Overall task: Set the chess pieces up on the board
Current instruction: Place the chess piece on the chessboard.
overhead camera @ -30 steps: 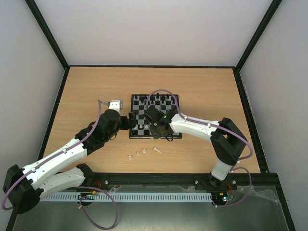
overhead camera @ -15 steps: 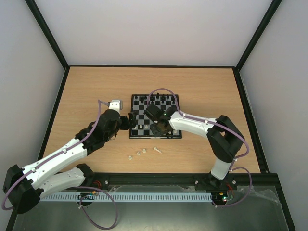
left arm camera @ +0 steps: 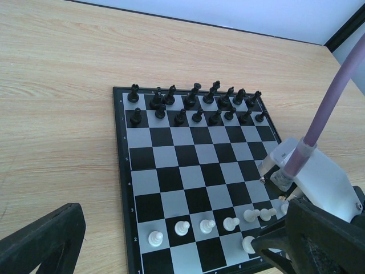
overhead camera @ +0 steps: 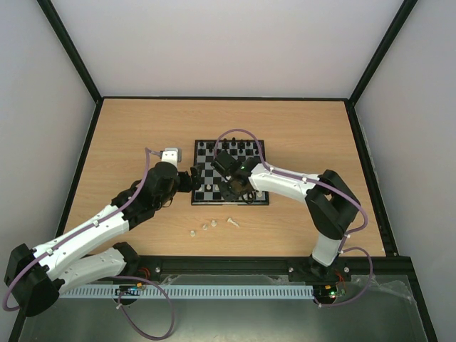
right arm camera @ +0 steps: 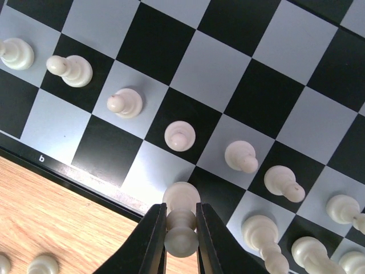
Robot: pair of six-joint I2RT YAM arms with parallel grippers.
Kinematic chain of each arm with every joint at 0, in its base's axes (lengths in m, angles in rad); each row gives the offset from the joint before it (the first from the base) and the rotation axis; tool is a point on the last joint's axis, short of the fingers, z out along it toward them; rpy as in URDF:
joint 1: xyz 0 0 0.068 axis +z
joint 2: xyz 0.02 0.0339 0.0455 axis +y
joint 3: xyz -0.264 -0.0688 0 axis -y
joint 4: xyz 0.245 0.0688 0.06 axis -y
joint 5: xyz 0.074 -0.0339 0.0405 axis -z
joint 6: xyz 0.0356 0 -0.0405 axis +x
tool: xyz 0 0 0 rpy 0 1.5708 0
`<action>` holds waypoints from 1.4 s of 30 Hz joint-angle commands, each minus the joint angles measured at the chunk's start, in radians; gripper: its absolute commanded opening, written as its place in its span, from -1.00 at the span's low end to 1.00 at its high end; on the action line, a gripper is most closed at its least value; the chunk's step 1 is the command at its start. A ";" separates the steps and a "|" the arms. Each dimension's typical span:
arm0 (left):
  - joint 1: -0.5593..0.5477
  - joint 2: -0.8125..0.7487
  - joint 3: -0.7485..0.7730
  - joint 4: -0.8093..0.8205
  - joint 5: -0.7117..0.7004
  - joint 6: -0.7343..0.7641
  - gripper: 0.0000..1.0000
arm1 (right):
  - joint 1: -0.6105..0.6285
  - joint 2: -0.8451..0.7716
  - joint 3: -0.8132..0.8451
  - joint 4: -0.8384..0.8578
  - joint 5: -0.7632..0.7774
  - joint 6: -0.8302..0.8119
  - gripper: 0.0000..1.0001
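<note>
Placing: right gripper pinches white piece bottom-centre; next lower onto board edge square, release; left gripper wide.

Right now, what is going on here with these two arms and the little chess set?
The right gripper is shut on a small white chess piece, holding it over the nearest row of the black and pale checkered chessboard. The left gripper is open beside the board's left edge. Tiny black pieces stand in the two far rows; white pawns stand in a near row. A few white pieces lie on the wooden table, off the board.
</note>
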 commanded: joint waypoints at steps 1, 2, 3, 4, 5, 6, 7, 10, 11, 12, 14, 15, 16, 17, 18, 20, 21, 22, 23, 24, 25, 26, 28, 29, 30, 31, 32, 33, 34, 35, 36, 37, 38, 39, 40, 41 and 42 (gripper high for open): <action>0.005 -0.004 -0.015 0.006 -0.012 0.000 0.98 | -0.006 0.032 0.031 -0.019 -0.023 -0.013 -0.70; 0.005 -0.004 -0.015 0.006 -0.012 0.000 0.98 | -0.006 0.034 0.032 -0.016 -0.026 -0.014 -0.70; 0.005 -0.004 -0.014 0.006 -0.012 0.000 0.98 | -0.006 0.035 0.033 -0.014 -0.029 -0.015 -0.70; 0.006 -0.004 -0.015 0.006 -0.012 0.000 0.98 | -0.006 0.034 0.034 -0.012 -0.034 -0.015 -0.70; 0.005 -0.004 -0.015 0.006 -0.012 -0.001 0.98 | -0.006 0.034 0.034 -0.009 -0.037 -0.015 -0.70; 0.006 -0.003 -0.015 0.005 -0.011 0.001 0.97 | -0.006 0.035 0.036 -0.007 -0.043 -0.016 -0.70; 0.006 -0.002 -0.015 0.005 -0.012 0.000 0.98 | -0.007 0.035 0.036 -0.005 -0.047 -0.017 -0.69; 0.006 -0.004 -0.015 0.005 -0.012 -0.001 0.98 | -0.006 0.036 0.036 0.001 -0.054 -0.018 -0.69; 0.006 -0.003 -0.014 0.005 -0.012 -0.001 0.98 | -0.006 0.037 0.038 0.001 -0.054 -0.018 -0.69; 0.006 -0.003 -0.014 0.005 -0.012 0.000 0.98 | -0.006 0.040 0.039 0.000 -0.054 -0.020 -0.69; 0.006 -0.003 -0.014 0.006 -0.012 0.000 0.98 | -0.006 0.045 0.040 0.002 -0.056 -0.020 -0.69; 0.006 -0.004 -0.015 0.006 -0.012 0.000 0.98 | -0.005 0.049 0.040 0.001 -0.057 -0.022 -0.68; 0.006 -0.004 -0.015 0.006 -0.012 -0.001 0.98 | -0.005 0.051 0.040 0.000 -0.057 -0.022 -0.68; 0.006 -0.003 -0.015 0.005 -0.012 0.000 0.98 | -0.005 0.052 0.040 0.001 -0.056 -0.021 -0.67; 0.006 -0.005 -0.015 0.005 -0.012 0.000 0.98 | -0.005 0.051 0.040 0.003 -0.057 -0.022 -0.65; 0.006 -0.005 -0.015 0.006 -0.012 0.000 0.98 | -0.005 0.052 0.039 0.003 -0.058 -0.022 -0.61; 0.006 -0.003 -0.014 0.006 -0.012 0.000 0.98 | -0.005 0.051 0.040 0.004 -0.058 -0.022 -0.61; 0.006 -0.003 -0.015 0.006 -0.012 0.001 0.98 | -0.005 0.050 0.038 0.003 -0.057 -0.022 -0.61; 0.006 -0.003 -0.015 0.006 -0.012 0.001 0.98 | -0.005 0.050 0.038 0.003 -0.057 -0.022 -0.60; 0.006 -0.002 -0.014 0.006 -0.012 0.000 0.98 | -0.005 0.050 0.038 0.003 -0.055 -0.022 -0.59; 0.006 -0.004 -0.015 0.006 -0.012 0.001 0.98 | -0.005 0.050 0.038 0.003 -0.055 -0.022 -0.58; 0.006 -0.004 -0.014 0.006 -0.012 0.000 0.98 | -0.005 0.049 0.037 0.004 -0.055 -0.022 -0.55; 0.006 -0.004 -0.015 0.006 -0.011 0.000 0.98 | -0.005 0.045 0.035 0.008 -0.055 -0.021 -0.55; 0.006 -0.002 -0.014 0.007 -0.011 0.000 0.98 | -0.005 0.045 0.036 0.009 -0.055 -0.022 -0.55; 0.006 -0.003 -0.015 0.007 -0.011 -0.001 0.98 | -0.005 0.045 0.038 0.007 -0.057 -0.021 -0.55; 0.006 -0.002 -0.015 0.007 -0.012 0.001 0.98 | -0.005 0.044 0.038 0.008 -0.059 -0.022 -0.55; 0.006 -0.001 -0.014 0.007 -0.012 0.000 0.98 | -0.005 0.045 0.040 0.010 -0.064 -0.023 -0.55; 0.006 -0.001 -0.015 0.007 -0.012 -0.001 0.98 | -0.005 0.045 0.040 0.010 -0.067 -0.023 -0.55; 0.006 -0.002 -0.015 0.007 -0.012 -0.001 0.98 | -0.005 0.045 0.040 0.011 -0.070 -0.023 -0.55; 0.006 -0.002 -0.015 0.007 -0.012 0.000 0.98 | -0.005 0.045 0.040 0.012 -0.074 -0.023 -0.55; 0.006 -0.002 -0.015 0.006 -0.012 0.001 0.98 | -0.004 0.043 0.039 0.014 -0.080 -0.024 -0.55; 0.006 -0.002 -0.014 0.007 -0.012 0.000 0.98 | -0.003 0.042 0.038 0.015 -0.084 -0.025 -0.55; 0.006 0.000 -0.014 0.007 -0.012 0.000 0.98 | -0.003 0.042 0.038 0.016 -0.086 -0.025 -0.55; 0.007 -0.001 -0.014 0.007 -0.012 0.000 0.98 | -0.002 0.042 0.039 0.017 -0.088 -0.026 -0.55; 0.007 -0.001 -0.014 0.008 -0.012 0.000 0.98 | 0.001 0.042 0.040 0.017 -0.087 -0.026 -0.55; 0.006 -0.001 -0.014 0.007 -0.012 0.000 0.98 | 0.001 0.042 0.039 0.017 -0.083 -0.026 -0.55; 0.007 0.000 -0.014 0.007 -0.012 0.000 0.98 | 0.001 0.040 0.039 0.017 -0.080 -0.026 -0.55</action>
